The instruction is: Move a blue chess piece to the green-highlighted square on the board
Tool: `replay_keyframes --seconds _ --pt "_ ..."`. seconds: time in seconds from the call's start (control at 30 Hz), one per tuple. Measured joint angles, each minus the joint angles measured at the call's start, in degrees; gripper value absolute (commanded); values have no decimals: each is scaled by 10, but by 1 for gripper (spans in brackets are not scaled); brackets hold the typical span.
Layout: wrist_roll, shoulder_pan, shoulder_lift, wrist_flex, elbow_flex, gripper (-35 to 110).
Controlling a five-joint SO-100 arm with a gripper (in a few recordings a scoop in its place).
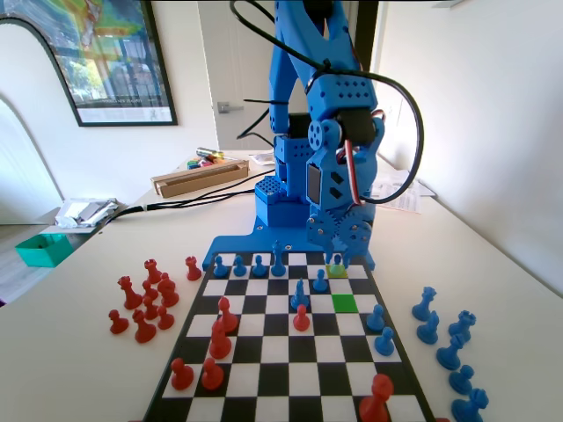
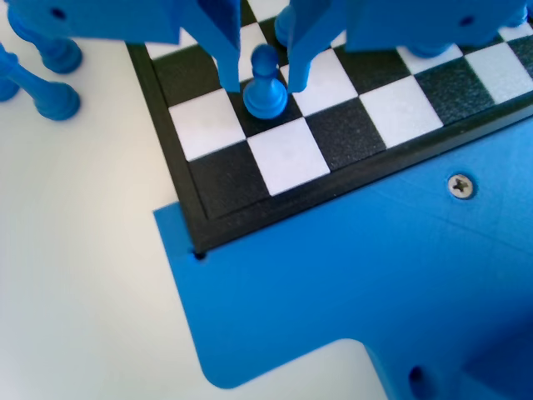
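Observation:
My gripper (image 1: 336, 258) is low at the far right of the board (image 1: 264, 380), by the arm's base. In the wrist view the gripper (image 2: 263, 82) is open, with one jaw on each side of a small blue chess piece (image 2: 266, 98), a ball-headed pawn. The pawn stands upright on a dark square near the board's corner (image 2: 208, 218), with small gaps to both jaws. In the fixed view it sits on the yellow-olive square (image 1: 337, 272), in plain view between the jaws. The green-highlighted square (image 1: 345, 302) lies two rows nearer the camera, with nothing on it.
Other blue pieces (image 1: 259, 265) line the second row from the far edge, and more stand mid-board (image 1: 300, 294) and at the right (image 1: 384, 341). Red pieces (image 1: 220, 341) stand on the near half. Captured red pieces (image 1: 145, 299) cluster left of the board, blue ones (image 1: 449, 347) to the right (image 2: 54, 79).

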Motion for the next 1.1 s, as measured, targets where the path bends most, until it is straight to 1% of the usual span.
replay_keyframes --seconds 0.43,0.8,0.97,1.1 --pt "-9 2 0 11 -4 1" --pt "-4 23 0 113 -125 1" --pt "-5 45 -25 135 -171 1" --pt "-9 62 -57 133 -200 1"
